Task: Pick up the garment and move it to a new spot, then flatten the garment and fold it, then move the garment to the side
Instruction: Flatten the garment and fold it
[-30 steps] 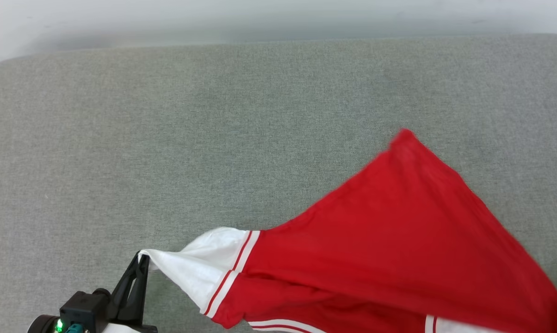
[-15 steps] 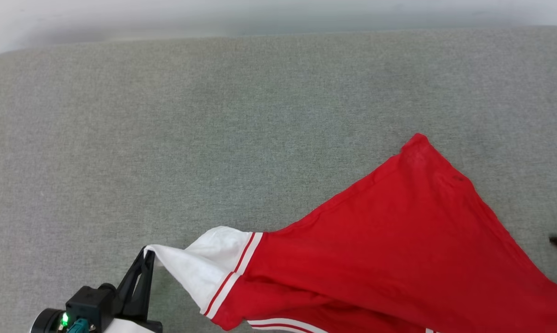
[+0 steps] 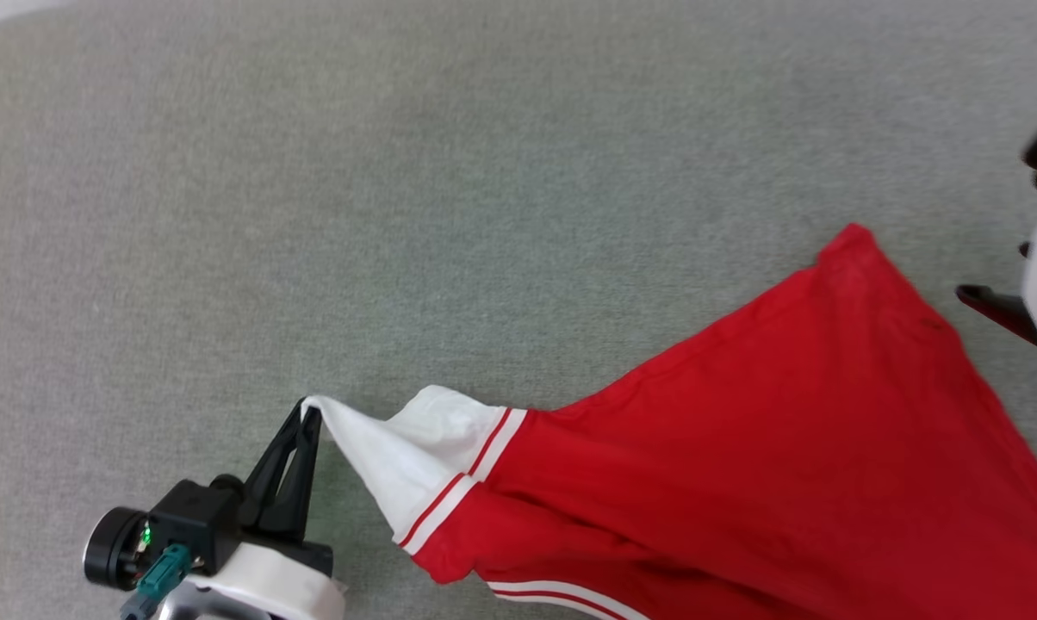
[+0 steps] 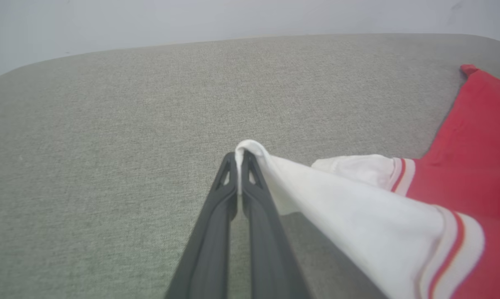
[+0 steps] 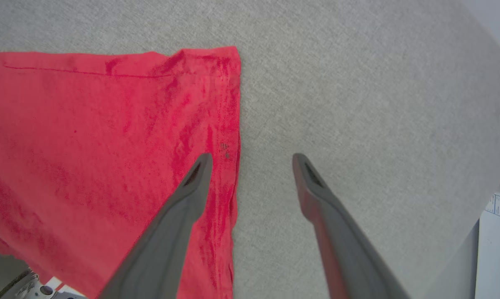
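Note:
The garment (image 3: 742,456), red with a white striped-trim sleeve, lies spread over the lower right of the grey surface, and no print shows. My left gripper (image 3: 310,412) is shut on the tip of the white sleeve (image 3: 398,456), pulling it taut to the left. In the left wrist view the left gripper (image 4: 238,158) pinches that sleeve (image 4: 358,207), with the garment's red body (image 4: 478,137) to the right. My right gripper (image 5: 252,160) hangs open over the garment's (image 5: 88,137) side edge near a hem corner. One of its fingers (image 3: 992,308) shows at the right edge.
A grey fabric surface (image 3: 484,215) stretches all around the garment. A pale wall (image 4: 233,16) runs behind its far rounded edge. Past the surface's right edge stands a white thing with a label (image 5: 499,207).
The head camera has tipped down, so the far edge has left the picture. The right gripper has come in at the right, beside the garment's far corner. The left gripper still holds the sleeve.

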Controlling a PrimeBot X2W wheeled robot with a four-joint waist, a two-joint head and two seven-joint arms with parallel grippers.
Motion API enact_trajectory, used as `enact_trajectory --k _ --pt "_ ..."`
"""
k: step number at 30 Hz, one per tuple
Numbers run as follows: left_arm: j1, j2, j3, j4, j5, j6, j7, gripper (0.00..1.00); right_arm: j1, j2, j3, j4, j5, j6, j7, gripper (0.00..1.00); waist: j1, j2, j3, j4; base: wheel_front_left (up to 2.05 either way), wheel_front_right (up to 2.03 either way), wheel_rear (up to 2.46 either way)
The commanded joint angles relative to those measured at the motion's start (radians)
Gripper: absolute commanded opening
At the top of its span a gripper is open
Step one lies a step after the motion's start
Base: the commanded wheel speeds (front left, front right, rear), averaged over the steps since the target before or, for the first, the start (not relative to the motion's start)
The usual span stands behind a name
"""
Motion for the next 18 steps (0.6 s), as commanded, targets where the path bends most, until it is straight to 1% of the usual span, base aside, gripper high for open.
enact_trajectory --k 1,3,6,9,12,14,17,18 --pt "-0.017 -0.006 -0.001 -0.002 0.005 -0.002 -0.002 0.0 -0.028 0.014 0.015 0.012 -0.012 0.0 0.011 1.0 0.0 0.0 0.026 0.02 0.0 0.0 0.0" --pt "-0.033 -0.012 -0.005 -0.003 0.01 -0.005 -0.004 0.0 -0.091 0.052 0.053 0.056 -0.03 0.0 0.037 1.0 0.0 0.0 0.049 0.031 0.0 0.0 0.0" --pt "-0.056 -0.02 -0.011 -0.003 0.016 -0.01 -0.006 0.0 -0.164 0.109 0.101 0.126 -0.053 0.0 0.047 1.0 0.0 0.0 0.082 0.046 0.0 0.0 0.0" --pt "-0.078 -0.029 -0.015 -0.003 0.02 -0.013 -0.008 0.0 -0.212 0.141 0.163 0.18 -0.072 0.0 0.045 1.0 0.0 0.0 0.113 0.058 0.0 0.0 0.0" --pt "-0.095 -0.039 -0.019 0.002 0.026 -0.017 -0.01 0.0 -0.232 0.157 0.224 0.222 -0.08 0.0 0.02 1.0 0.0 0.0 0.138 0.068 0.0 0.0 0.0" --pt "-0.103 -0.043 -0.02 0.009 0.028 -0.018 -0.011 0.0 -0.209 0.168 0.276 0.252 -0.062 0.0 0.01 1.0 0.0 0.0 0.148 0.069 0.0 0.0 0.0" --pt "-0.108 -0.047 -0.023 0.021 0.028 -0.024 -0.012 0.0 -0.157 0.153 0.379 0.278 -0.044 0.001 0.015 1.0 0.0 0.0 0.153 0.068 0.0 0.0 0.0" --pt "-0.11 -0.047 -0.022 0.024 0.026 -0.025 -0.012 0.0 -0.146 0.144 0.406 0.281 -0.037 0.002 0.014 0.89 0.0 0.0 0.152 0.066 0.0 0.0 0.0"
